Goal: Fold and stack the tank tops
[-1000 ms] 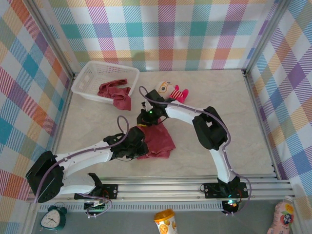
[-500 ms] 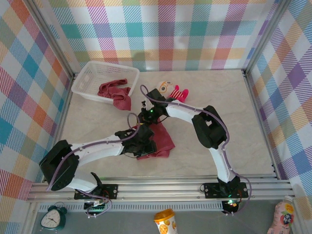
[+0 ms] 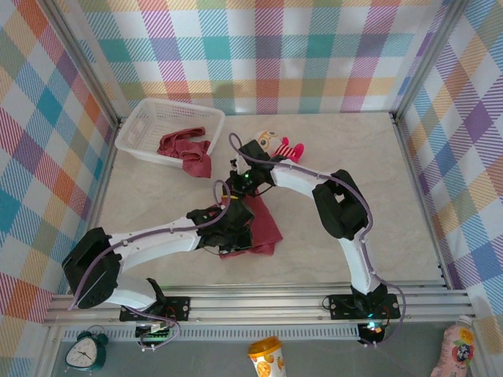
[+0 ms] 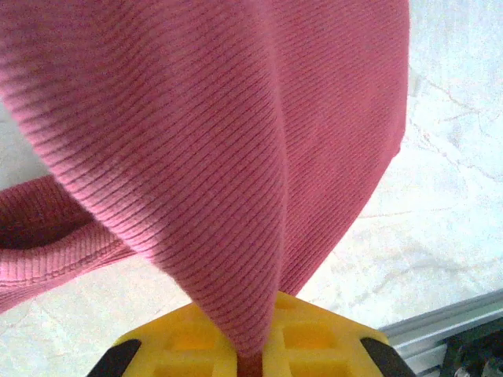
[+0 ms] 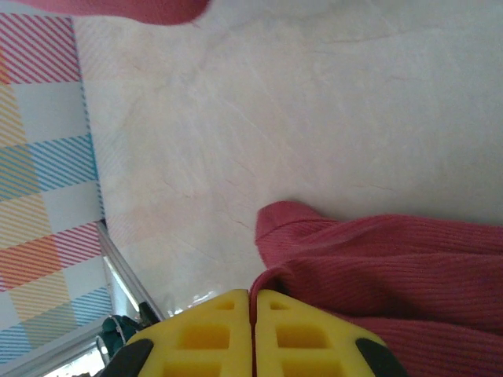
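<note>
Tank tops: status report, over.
Left tool shut on tank top on table. Right tool shut on its far edge. Second tank top spilling over basket rim. Doll close by right tool.

Soft dark red ribbed tank top cut off by the top and left edges in the left wrist view, and by the right and bottom edges in the right wrist view. Yellow fingers of the left end effector half buried under it. Small red-and-pink striped plush doll partly hidden behind the white right arm.
</note>
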Robot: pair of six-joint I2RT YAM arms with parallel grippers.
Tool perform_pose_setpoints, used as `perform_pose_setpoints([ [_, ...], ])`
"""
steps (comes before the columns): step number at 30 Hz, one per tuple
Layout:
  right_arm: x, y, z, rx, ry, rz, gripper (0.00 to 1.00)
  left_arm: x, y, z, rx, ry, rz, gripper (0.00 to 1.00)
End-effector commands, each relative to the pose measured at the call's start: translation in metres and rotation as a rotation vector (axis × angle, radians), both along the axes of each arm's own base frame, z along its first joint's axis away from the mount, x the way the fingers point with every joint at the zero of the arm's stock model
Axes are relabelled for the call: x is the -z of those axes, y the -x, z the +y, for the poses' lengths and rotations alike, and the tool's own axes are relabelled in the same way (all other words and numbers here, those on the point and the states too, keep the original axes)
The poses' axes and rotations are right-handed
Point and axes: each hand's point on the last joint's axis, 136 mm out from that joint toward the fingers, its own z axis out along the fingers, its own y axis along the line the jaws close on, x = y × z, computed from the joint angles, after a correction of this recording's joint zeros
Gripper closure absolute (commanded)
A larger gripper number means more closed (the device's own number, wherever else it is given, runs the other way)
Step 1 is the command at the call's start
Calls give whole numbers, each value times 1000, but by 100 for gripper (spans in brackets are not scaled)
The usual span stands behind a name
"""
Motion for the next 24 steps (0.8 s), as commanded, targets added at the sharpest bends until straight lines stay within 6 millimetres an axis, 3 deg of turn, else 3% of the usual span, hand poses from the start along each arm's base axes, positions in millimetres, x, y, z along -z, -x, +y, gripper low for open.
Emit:
perform_pose_setpoints([
  [1,-25,2,9,-18,-78,-40,92,18,23,22,10,-54,66,91],
  [12,-3,13,45,-68,-115,-31,90,44,43,81,-48,-243,100,84],
  [15,8,14,51,-80,-103,-28,89,57,52,108,-94,-350,144,81],
  [19,16,8,54,-89,-95,-52,86,60,56,121,-126,-409,169,77],
  [24,-2,-5,37,-108,-51,-164,78,53,56,140,-169,-510,173,65],
])
